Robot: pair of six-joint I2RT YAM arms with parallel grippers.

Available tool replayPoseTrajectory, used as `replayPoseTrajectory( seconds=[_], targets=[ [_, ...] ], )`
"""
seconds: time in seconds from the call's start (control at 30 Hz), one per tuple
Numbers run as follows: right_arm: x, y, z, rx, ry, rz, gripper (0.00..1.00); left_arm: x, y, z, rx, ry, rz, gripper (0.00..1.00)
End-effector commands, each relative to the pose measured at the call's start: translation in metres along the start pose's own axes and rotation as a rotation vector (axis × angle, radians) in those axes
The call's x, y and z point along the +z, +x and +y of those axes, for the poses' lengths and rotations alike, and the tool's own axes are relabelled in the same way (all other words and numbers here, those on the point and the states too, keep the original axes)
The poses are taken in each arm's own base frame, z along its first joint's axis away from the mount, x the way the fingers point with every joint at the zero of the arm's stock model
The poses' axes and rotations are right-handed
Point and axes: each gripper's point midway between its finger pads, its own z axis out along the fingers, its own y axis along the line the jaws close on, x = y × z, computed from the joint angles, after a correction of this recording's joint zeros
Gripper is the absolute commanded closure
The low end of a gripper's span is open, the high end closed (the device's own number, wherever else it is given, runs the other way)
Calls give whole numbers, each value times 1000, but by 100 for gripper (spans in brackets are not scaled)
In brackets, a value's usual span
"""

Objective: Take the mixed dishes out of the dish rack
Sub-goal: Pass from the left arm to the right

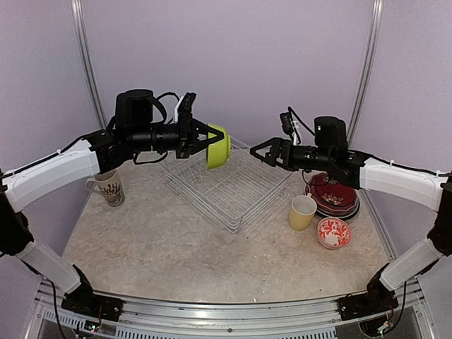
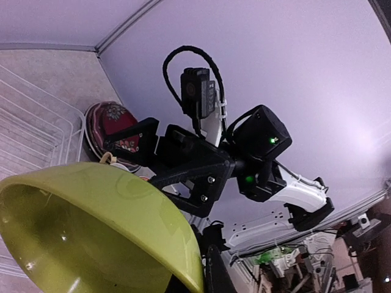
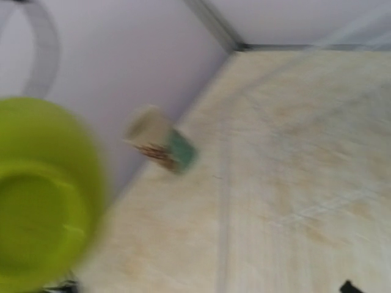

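The dish rack (image 1: 227, 185) occupies the centre of the bench (image 1: 162, 247); its wire walls and prongs obstruct low passes. Above its far side, the green bowl (image 1: 219, 146), clamped in the left end effector (image 1: 210, 136), faces the right end effector (image 1: 256, 152), whose jaws are spread. Only a narrow gap separates them. Right of the rack, the yellow cup (image 1: 302, 212), plate stack (image 1: 333, 198) and small red bowl (image 1: 333, 232) are closely grouped. The mug (image 1: 107, 188) stands at left, apart from the rack. The near bench strip is unobstructed.
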Motion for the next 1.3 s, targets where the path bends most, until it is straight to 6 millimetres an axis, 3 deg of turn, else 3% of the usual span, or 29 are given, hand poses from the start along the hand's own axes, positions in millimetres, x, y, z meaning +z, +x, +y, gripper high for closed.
replayPoseTrajectory(
  seconds=[0.0,0.3,0.47,0.57,0.67,0.83,1.27],
  targets=[
    [-20,30,-35,-52,214,102,0,-22,31,45,349,-395,63,100],
    [-31,24,-26,-70,244,155,0,-8,100,53,1099,-555,282,100],
    [-34,21,-31,-131,327,269,0,-5,136,70,1378,-587,500,100],
    [-35,22,-30,-174,339,336,1,-3,163,84,1473,-571,658,100],
    [-31,26,-15,-231,297,396,3,-6,183,106,1549,-605,824,100],
    [-20,56,6,-283,241,531,8,0,197,131,1656,-689,961,100],
    [4,132,30,-385,212,754,18,16,213,128,1741,-691,1013,100]
  ],
)
